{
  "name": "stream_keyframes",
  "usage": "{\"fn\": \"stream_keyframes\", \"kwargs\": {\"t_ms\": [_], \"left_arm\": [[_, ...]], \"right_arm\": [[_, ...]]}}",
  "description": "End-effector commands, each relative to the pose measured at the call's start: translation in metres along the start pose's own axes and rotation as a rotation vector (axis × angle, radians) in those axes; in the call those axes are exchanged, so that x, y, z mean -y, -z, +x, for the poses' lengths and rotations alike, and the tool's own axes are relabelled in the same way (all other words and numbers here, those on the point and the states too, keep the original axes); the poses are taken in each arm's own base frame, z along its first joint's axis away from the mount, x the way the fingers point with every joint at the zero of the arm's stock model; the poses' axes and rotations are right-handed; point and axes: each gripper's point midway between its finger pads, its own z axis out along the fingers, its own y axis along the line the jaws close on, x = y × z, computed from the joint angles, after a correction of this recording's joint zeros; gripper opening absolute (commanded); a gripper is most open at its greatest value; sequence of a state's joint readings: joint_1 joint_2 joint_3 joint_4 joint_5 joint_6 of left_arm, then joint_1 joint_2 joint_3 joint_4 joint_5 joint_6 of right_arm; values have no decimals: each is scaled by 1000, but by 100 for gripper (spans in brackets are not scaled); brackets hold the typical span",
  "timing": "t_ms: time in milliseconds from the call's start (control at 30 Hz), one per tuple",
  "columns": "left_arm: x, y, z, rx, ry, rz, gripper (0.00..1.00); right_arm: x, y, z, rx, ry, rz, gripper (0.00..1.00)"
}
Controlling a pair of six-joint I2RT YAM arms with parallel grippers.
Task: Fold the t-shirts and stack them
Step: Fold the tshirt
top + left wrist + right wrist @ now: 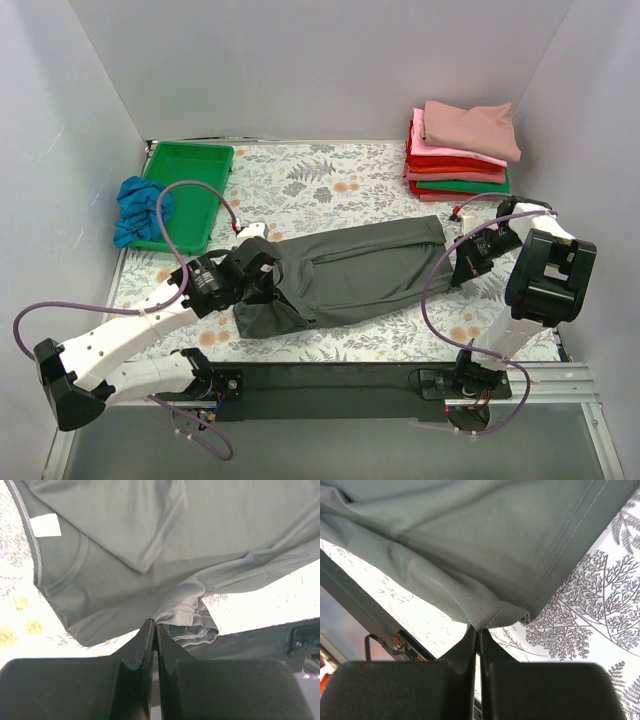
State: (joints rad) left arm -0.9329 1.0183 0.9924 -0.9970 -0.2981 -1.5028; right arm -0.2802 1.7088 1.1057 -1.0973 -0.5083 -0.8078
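Note:
The dark charcoal grey t-shirt point(350, 272) lies stretched across the middle of the floral table. My left gripper point(268, 283) is shut on its left end, pinching a sleeve hem point(176, 614); the collar and white tag point(46, 526) show in the left wrist view. My right gripper point(467, 262) is shut on the shirt's right bottom corner point(492, 614). A stack of folded shirts point(460, 160), dusty rose on top over pink, red and green, sits at the back right. A bright blue shirt point(138, 208) lies crumpled at the back left.
A rigid green plastic tray point(195, 160) stands at the back left, the blue shirt draped over its left rim. Grey walls enclose the table. A black rail point(330, 375) runs along the near edge between the arm bases.

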Motion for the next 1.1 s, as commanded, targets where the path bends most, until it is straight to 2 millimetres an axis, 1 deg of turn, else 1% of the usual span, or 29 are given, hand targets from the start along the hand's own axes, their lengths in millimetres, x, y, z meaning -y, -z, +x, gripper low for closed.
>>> {"fn": "stream_keyframes", "kwargs": {"t_ms": [0,100,300,567,867,1067], "left_arm": [[-2,0,-28,89,13,-9,0],[-3,-5,-37,101,12,-8,0],[-1,-14,-47,109,6,-3,0],[-7,-27,-58,118,0,-26,0],[-10,-32,-75,150,6,-19,0],[-11,-42,-83,140,-31,-25,0]], "right_arm": [[1,5,-24,65,-15,-25,1],[4,5,-32,80,-27,-40,1],[7,3,-42,101,-55,-66,1],[11,-1,-49,109,-77,-86,1],[17,-3,-59,131,-98,-97,1],[22,-6,-64,136,-116,-102,1]]}}
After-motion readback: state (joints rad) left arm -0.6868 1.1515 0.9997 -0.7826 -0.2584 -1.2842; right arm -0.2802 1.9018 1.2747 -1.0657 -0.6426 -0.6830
